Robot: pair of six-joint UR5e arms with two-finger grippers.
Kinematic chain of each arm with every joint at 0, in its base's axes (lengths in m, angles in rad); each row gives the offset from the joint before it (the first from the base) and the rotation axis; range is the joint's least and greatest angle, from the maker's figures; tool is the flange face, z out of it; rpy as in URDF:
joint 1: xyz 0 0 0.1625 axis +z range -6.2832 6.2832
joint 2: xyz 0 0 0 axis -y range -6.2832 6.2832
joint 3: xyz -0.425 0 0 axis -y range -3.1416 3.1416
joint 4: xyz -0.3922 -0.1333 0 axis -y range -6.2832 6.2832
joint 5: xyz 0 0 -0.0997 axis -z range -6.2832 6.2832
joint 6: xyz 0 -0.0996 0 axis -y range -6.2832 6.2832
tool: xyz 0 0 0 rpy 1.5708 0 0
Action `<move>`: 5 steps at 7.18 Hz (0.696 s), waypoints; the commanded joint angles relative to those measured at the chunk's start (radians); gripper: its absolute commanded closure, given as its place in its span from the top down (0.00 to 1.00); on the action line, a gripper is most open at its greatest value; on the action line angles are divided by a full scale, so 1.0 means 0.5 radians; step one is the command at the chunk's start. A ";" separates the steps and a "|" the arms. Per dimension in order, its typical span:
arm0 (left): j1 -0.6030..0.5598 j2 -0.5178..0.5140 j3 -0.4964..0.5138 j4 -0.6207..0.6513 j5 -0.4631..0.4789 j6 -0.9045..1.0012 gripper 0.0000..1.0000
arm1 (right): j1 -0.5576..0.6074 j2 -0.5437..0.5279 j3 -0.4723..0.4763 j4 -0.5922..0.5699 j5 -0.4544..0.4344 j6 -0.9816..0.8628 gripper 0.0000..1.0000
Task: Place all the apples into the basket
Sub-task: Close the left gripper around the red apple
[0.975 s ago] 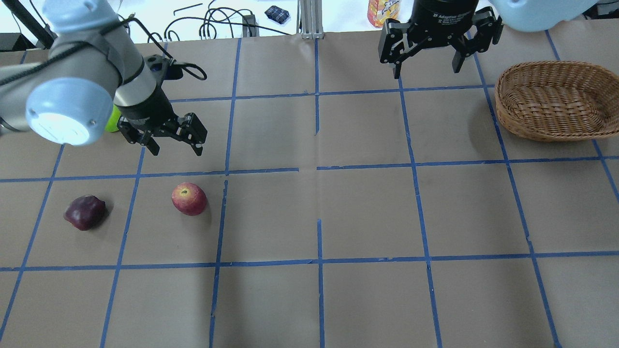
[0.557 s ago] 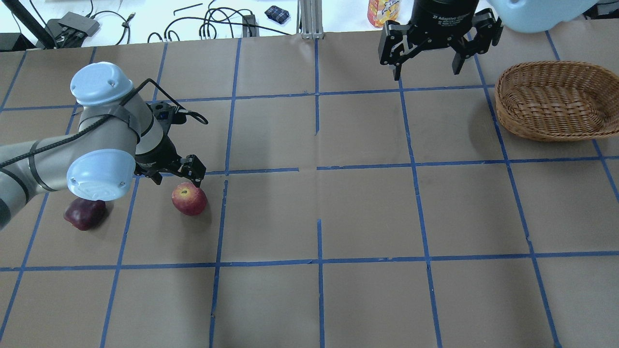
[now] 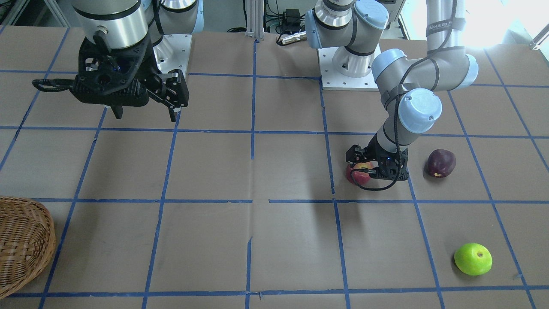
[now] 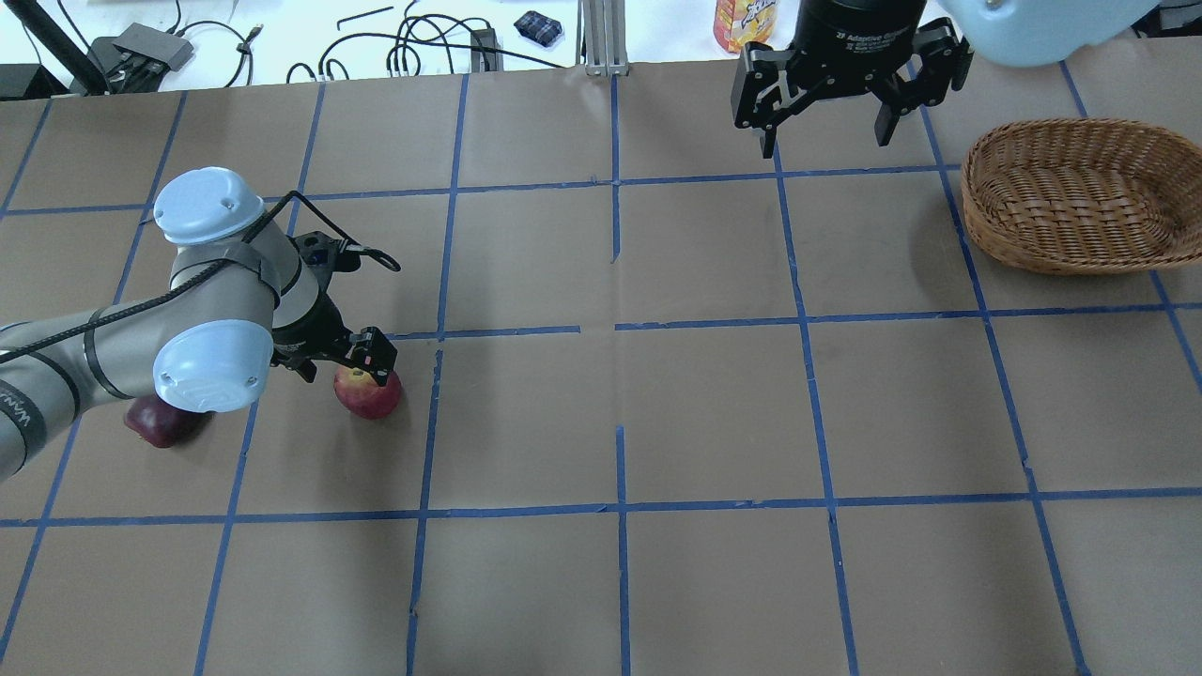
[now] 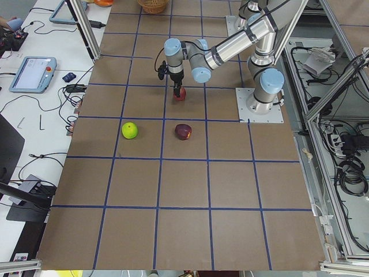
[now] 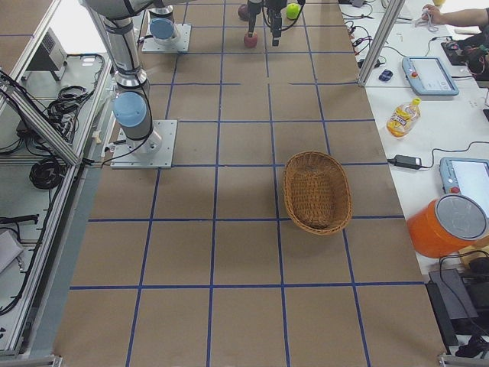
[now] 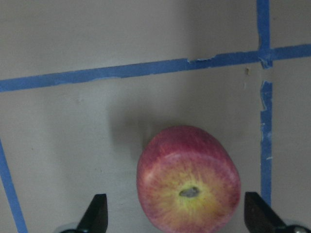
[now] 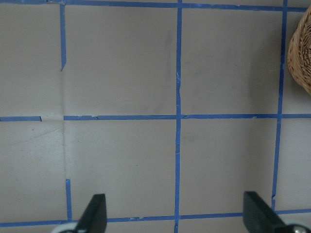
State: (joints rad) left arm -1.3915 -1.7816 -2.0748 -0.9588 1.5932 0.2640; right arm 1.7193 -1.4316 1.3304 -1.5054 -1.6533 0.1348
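Observation:
The red apple sits on the table at left and fills the left wrist view. My left gripper is open and low over it, a finger on each side, not closed on it. The dark purple apple lies beside the left arm, half hidden under its elbow in the overhead view. The lime green apple lies farther out and is hidden in the overhead view. My right gripper is open and empty, high at the far side. The wicker basket stands empty at far right.
An orange drink bottle and cables lie beyond the table's far edge. Blue tape lines grid the brown table. The basket's edge shows in the right wrist view.
My left arm has come down and toward the red apple, and its open fingers now straddle it. The right arm and the apples have not moved.

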 commanded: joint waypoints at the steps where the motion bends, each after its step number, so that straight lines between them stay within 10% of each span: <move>1: 0.019 -0.072 -0.026 0.074 -0.011 -0.016 1.00 | 0.001 -0.002 -0.001 0.007 -0.001 0.000 1.00; 5: 0.007 -0.094 -0.047 0.080 -0.023 -0.220 1.00 | 0.001 -0.005 -0.001 0.013 0.002 -0.006 1.00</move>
State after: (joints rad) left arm -1.3831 -1.8264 -2.0928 -0.9203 1.5838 0.2043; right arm 1.7196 -1.4334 1.3300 -1.4989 -1.6534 0.1332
